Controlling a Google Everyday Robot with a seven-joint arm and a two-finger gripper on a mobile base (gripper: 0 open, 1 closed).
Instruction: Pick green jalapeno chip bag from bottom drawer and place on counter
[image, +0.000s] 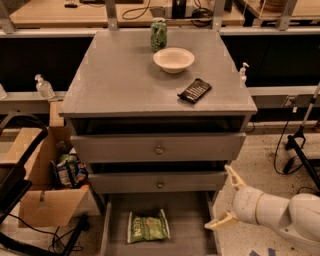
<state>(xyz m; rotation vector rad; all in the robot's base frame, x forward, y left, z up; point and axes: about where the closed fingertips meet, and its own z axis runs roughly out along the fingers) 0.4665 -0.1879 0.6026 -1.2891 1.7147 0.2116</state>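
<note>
The green jalapeno chip bag (147, 226) lies flat on the floor of the open bottom drawer (186, 225), left of centre. The counter (125, 80) is the grey cabinet top above it. My gripper (229, 196) hangs at the drawer's right side wall, to the right of the bag and apart from it. Its two pale fingers are spread wide with nothing between them. The white arm (280, 212) comes in from the lower right.
On the counter stand a green patterned can (158, 34), a white bowl (173, 59) and a flat black packet (194, 90). Two shut drawer fronts with knobs (159, 149) sit above the open drawer. A cardboard box (47, 185) with snacks stands at the left. A stand leg (300, 140) is at the right.
</note>
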